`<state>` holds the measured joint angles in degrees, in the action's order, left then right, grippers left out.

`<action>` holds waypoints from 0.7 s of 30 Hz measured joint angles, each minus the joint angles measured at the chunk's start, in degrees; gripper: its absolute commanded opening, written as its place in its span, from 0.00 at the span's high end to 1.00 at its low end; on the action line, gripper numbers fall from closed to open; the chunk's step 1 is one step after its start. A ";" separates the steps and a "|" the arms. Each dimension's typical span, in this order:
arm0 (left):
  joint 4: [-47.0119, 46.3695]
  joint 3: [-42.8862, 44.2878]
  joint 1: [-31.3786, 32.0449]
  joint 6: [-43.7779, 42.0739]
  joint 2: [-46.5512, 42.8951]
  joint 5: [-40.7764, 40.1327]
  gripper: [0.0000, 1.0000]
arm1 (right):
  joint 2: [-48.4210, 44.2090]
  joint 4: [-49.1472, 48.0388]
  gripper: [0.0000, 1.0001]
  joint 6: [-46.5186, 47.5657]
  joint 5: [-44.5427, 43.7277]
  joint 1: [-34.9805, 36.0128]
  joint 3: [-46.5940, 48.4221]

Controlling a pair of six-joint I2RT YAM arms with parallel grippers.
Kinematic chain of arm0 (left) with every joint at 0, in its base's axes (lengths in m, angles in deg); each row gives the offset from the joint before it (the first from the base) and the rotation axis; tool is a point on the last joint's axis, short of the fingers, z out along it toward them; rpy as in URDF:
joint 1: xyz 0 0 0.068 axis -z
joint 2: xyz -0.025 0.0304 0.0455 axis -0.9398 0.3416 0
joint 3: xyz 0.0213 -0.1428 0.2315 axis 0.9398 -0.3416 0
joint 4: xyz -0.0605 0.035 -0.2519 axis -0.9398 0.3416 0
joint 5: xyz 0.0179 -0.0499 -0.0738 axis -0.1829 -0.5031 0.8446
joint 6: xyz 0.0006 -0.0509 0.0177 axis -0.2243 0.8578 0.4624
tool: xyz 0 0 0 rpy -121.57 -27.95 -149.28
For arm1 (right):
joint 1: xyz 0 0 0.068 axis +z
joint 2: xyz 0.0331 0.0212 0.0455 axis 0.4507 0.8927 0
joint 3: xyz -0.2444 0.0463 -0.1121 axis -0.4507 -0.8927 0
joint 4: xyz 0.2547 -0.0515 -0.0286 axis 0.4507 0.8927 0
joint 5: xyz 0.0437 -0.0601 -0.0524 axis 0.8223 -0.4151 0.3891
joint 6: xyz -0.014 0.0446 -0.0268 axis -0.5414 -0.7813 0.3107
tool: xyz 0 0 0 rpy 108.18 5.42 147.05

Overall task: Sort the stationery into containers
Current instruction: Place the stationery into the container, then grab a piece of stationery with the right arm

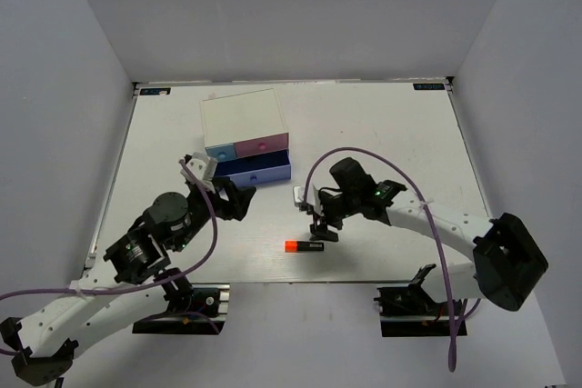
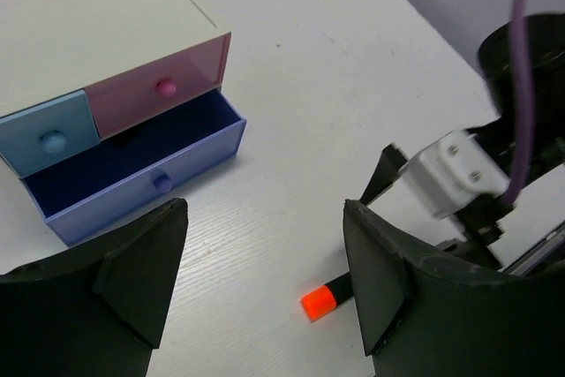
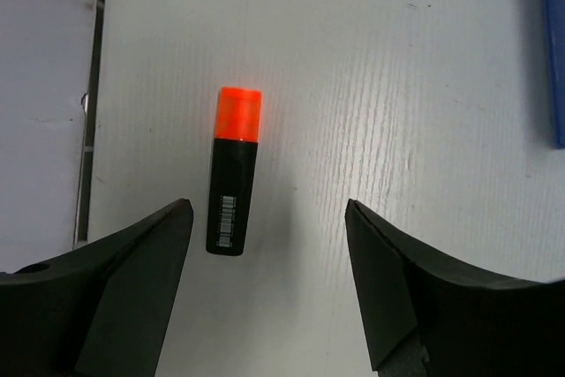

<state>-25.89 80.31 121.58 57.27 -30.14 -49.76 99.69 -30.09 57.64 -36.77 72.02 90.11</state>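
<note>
Seen from above, the left gripper [image 1: 238, 199] hangs high over the white, faintly wood-grained tabletop [image 1: 391, 134], its two broad black wedge-shaped fingers [image 2: 141, 275] spread apart with nothing between them, a purple cable [image 1: 211, 224] looping back along the arm. Just beyond it, toward the far left of the table, stands the small boxy drawer unit [image 1: 238, 115] with its smooth matt white top: a light blue drawer [image 2: 48, 134] and a glossy pink drawer [image 2: 159, 90], each with a round knob, sit shut side by side, while the wide periwinkle drawer [image 2: 150, 178] beneath them is pulled out toward the arms, its dark blue inside in shadow, so what it holds cannot be told. Bare table lies between the unit's front edge and the short black marker with an orange end [image 1: 305, 247], which lies flat on its own near the table's front edge, a barcode label on its barrel. In the right wrist view the marker [image 3: 231, 174] lies just ahead of the right gripper [image 3: 265, 280], beside the metal strip [image 3: 88, 103] that trims the table edge. The right gripper [image 1: 320, 227] is poised just above and behind it, black fingers [image 3: 132, 280] parted and gripping nothing. To its right the tabletop runs open to the plain white wall [image 1: 509, 88].
</note>
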 measured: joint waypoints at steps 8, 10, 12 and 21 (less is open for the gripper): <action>-2.03 -1.31 0.00 0.81 -7.48 -0.48 0.19 | 8.59 -1.92 0.24 -0.02 -8.68 8.26 0.61; -2.47 -1.77 0.00 0.85 -8.35 -0.39 0.19 | 10.23 -1.92 0.24 -0.13 -10.40 9.77 0.76; -2.71 -1.97 0.00 0.98 -8.46 -0.31 0.19 | 11.61 -1.99 0.24 -0.28 -12.09 11.10 1.27; -2.86 -2.43 0.00 0.98 -8.46 0.98 0.19 | 16.59 -3.85 0.28 -1.14 -17.59 13.38 2.86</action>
<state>-28.75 77.89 121.58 58.25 -38.60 -48.78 116.28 -33.94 56.51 -54.37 85.40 92.98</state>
